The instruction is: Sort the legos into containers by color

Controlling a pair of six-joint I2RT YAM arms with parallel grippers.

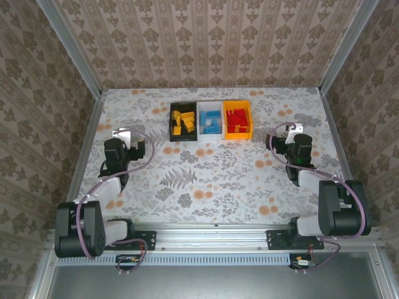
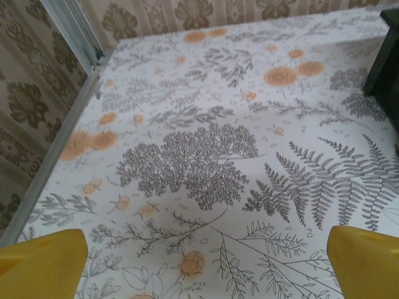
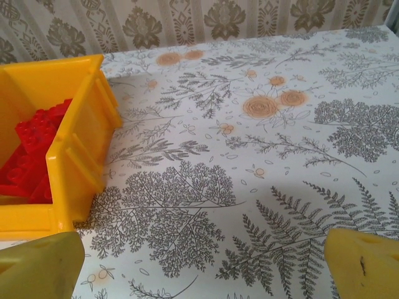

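Since the small yellow-orange plastic bricks (image 1: 182, 122) lie in the black rectangular plastic bin (image 1: 172, 124), the small blue plastic bricks (image 1: 212, 121) in the white plastic bin (image 1: 210, 103) and the small red plastic bricks (image 1: 235, 121) in the orange-yellow plastic bin (image 1: 250, 118), with none seen loose on the floral-patterned tabletop (image 1: 206, 171), the sorting looks finished. The left gripper (image 1: 124, 133) and right gripper (image 1: 290, 129) hang either side of the bins, fingers spread wide and empty. I judge the next move calls for no pick, only keeping both arms clear.
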